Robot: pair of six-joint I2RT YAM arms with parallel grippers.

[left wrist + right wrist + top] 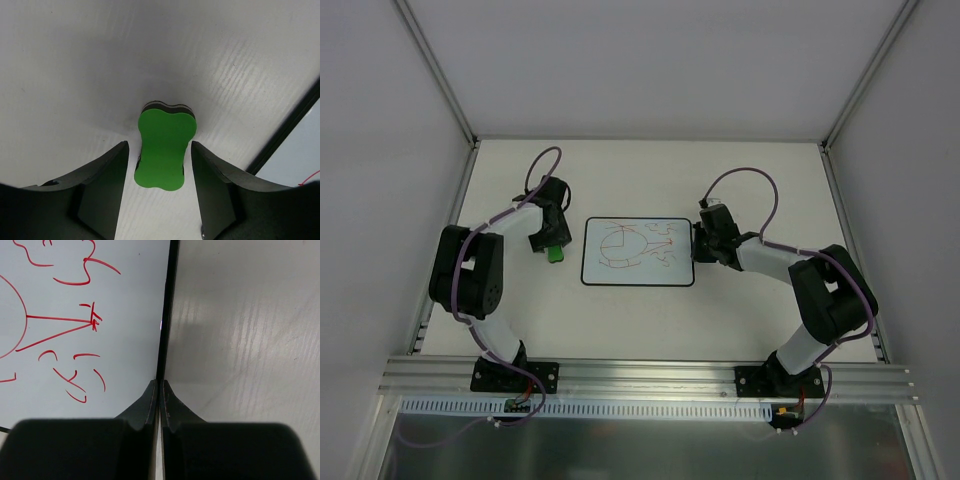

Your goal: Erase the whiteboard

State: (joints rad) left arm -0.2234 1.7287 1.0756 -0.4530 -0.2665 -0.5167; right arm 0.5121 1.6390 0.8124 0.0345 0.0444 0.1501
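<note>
the whiteboard (638, 252) lies flat at the middle of the table (770, 180), between the two arms; its red scribbles (60, 317) are all in place, so no wiping is done yet.

the right gripper (160, 385) is fully closed, fingertips pressed together and holding nothing; the tips sit on the board's black rim (167, 315) at its right edge, probably to pin the board.

the left gripper (159, 147) is just left of the board, about half open; its jaws straddle the green eraser (164, 150), with a thin gap visible at the eraser's waist on each side, so no grip is confirmed.

possible faults:
- the eraser has a curved, waisted outline; an off-centre closure may twist it or squeeze it out of the jaws;
- the right tips bear on a thin rim only; a sideways wiping load may slide them off and let the board shift or rotate;
- strokes carried to the right edge may bring the eraser against the right gripper; marks next to it may be left unwiped.

view coverage:
- the top view shows the whole layout and both arms, but not the jaw gaps;
- the left wrist view shows the gaps beside the eraser, and only a corner of the board;
- the right wrist view shows the closed tips on the rim and the red lines in detail; the eraser is absent from it.
</note>
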